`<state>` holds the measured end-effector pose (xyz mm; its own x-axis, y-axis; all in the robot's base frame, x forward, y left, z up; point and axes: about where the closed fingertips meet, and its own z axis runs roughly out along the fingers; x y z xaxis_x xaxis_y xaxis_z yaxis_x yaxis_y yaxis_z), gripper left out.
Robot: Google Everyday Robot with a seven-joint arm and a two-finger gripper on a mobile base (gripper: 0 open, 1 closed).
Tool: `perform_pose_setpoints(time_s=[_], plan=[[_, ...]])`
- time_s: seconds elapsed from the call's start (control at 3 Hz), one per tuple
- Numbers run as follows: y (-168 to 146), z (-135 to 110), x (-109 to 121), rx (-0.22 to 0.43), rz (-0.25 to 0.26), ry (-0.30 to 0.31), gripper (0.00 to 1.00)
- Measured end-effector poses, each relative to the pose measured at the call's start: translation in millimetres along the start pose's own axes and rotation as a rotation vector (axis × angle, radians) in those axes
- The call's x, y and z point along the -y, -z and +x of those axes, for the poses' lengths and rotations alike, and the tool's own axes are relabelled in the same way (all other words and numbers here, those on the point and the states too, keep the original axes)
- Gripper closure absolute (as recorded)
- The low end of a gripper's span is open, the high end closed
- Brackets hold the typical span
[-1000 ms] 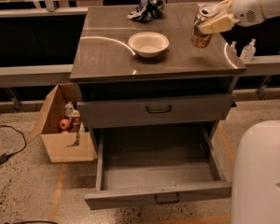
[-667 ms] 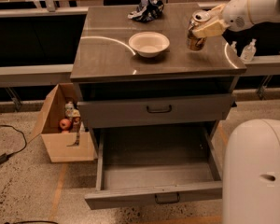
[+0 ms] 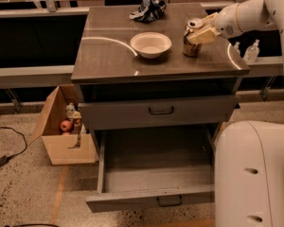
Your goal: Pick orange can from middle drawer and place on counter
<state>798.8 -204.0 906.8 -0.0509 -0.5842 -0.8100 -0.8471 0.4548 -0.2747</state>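
The orange can (image 3: 190, 42) is upright on or just above the right part of the glossy grey-brown counter (image 3: 109, 56), right of a white bowl (image 3: 151, 44). My gripper (image 3: 199, 32) reaches in from the right and is opening at the can's upper part, its pale fingers (image 3: 204, 33) across the can's side. The can's silver lid shows above the fingers. The middle drawer (image 3: 151, 200) is pulled out below the counter, and no can shows inside it. I cannot tell whether the can's base touches the counter.
A dark crumpled cloth (image 3: 149, 8) lies at the counter's back. A closed taller drawer front (image 3: 156, 111) sits above the open drawer. A cardboard box (image 3: 61, 131) with small items stands on the floor at left. Clear bottles (image 3: 252, 51) stand at right. My white base (image 3: 255, 174) is beside the drawer.
My gripper has carried the can to the left and down, from above the counter's right edge to a spot close to the bowl at counter height.
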Motion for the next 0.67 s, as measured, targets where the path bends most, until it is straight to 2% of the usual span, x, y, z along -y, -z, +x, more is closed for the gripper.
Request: perform_pose_setpoints(time_s=[0.33, 0.67], plan=[[-8.5, 4.3, 1.1, -0.015, 0.0, -0.006, 0.06], [-1.8, 10.2, 4.0, -0.029, 0.012, -0.016, 0.0]])
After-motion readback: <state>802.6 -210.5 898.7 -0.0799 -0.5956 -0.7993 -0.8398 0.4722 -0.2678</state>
